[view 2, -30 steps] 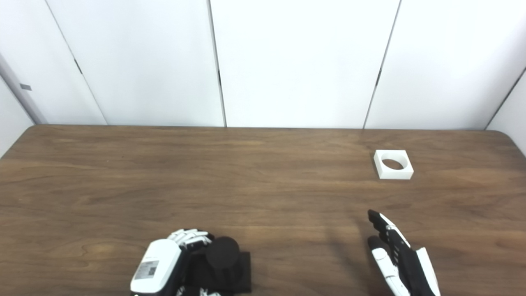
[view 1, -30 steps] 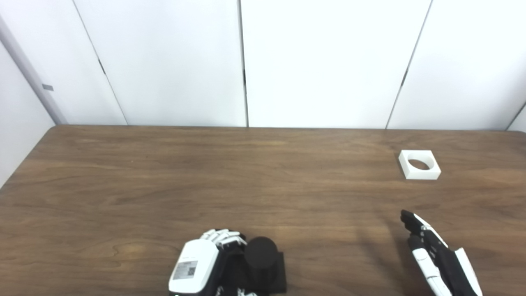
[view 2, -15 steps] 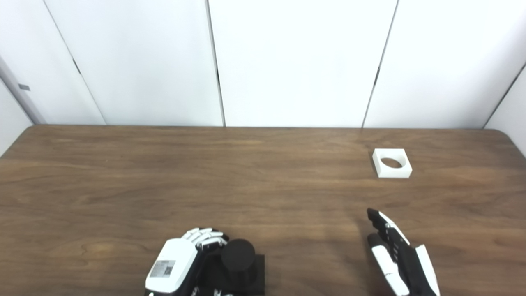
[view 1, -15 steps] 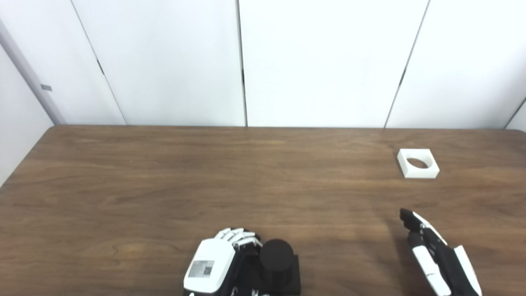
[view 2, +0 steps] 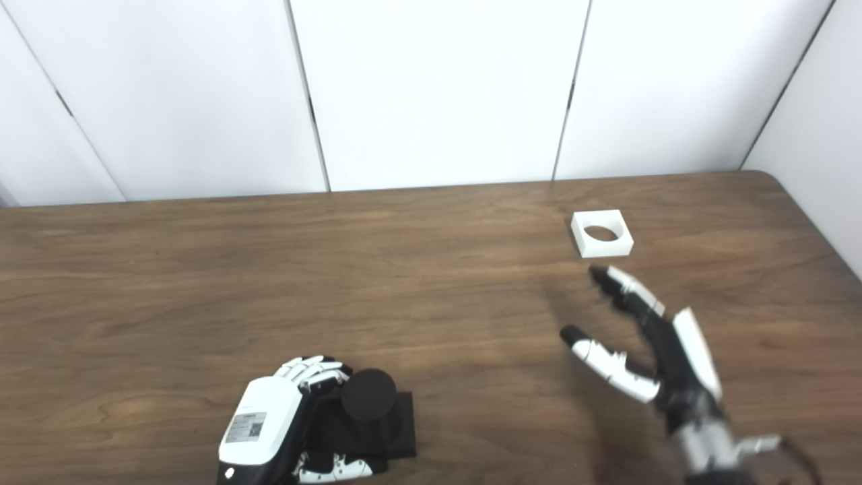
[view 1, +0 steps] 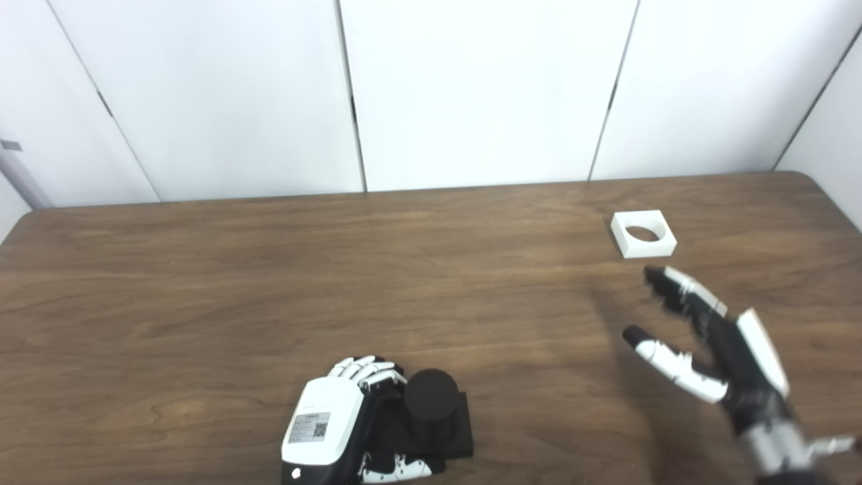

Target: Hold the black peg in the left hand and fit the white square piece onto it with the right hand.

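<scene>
- Table (view 1: 202, 283): bears everything.
- My right hand (view 1: 714, 343): spread wide, empty, short of the square, set to grasp it.
- My left hand (view 1: 330, 431): wrapped round the peg's base, steadying it upright at the near edge.
- Square (view 1: 643, 234): flat, far right, hole up.

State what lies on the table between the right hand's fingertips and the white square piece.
Nothing: only bare brown wooden table separates the open right hand from the white square piece with a round hole, in both eye views.
</scene>
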